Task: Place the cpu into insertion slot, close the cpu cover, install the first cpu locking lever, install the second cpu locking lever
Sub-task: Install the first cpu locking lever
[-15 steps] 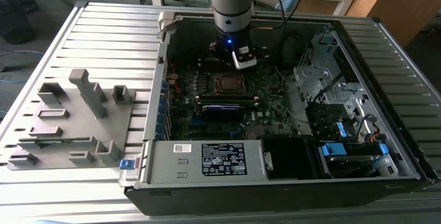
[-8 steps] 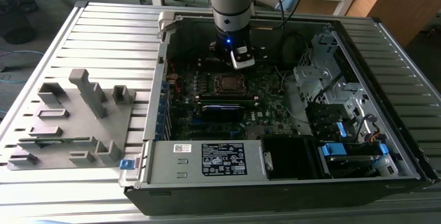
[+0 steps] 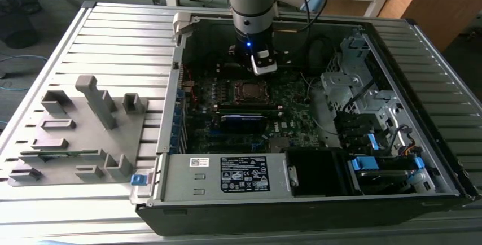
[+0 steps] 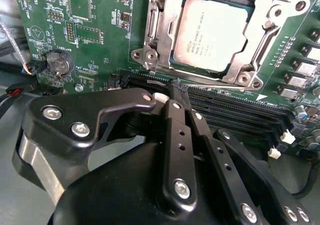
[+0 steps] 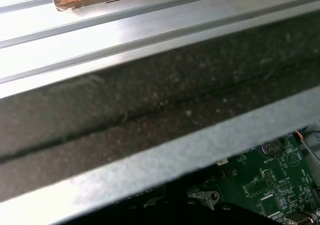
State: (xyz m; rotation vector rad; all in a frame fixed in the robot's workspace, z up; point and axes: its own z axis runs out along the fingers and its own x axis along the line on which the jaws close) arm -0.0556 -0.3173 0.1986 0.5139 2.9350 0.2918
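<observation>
At nine o'clock in the exterior view, a grey moulded plastic fixture block point(image 3: 75, 126) with upright posts rests on the silvery slatted metal table point(image 3: 113, 36). Toward the centre lies the open black computer case point(image 3: 301, 211), with its dark green circuit board point(image 3: 294, 115) facing up. At six o'clock from the board sits a grey metal power supply box point(image 3: 188, 174) bearing a black label.

The small square insertion slot point(image 3: 249, 91), thin silvery rim and all, lies near the board's middle. The black two-finger gripper point(image 3: 261, 70) on the grey, blue-ringed arm point(image 3: 252, 8) hangs at twelve o'clock from it, low over the board. At three o'clock in the case stand silvery metal drive cages point(image 3: 354, 81), with blue plastic clips point(image 3: 365, 163) toward five o'clock.

In the second wrist view, the flat square cpu point(image 4: 215, 32) with its silvery-grey face sits in the slot. The thin silvery cpu cover point(image 4: 156, 30) lies down around it, and the chip shows through its window. The gripper point(image 4: 181, 92) has its fingers drawn close together with nothing between them, over the long black memory slots point(image 4: 235, 115) just beside the socket. A round silver coin battery point(image 4: 57, 62) sits on the board.

In the first wrist view, a pale grey metal case edge point(image 5: 175, 155) crosses in front of the green board.
</observation>
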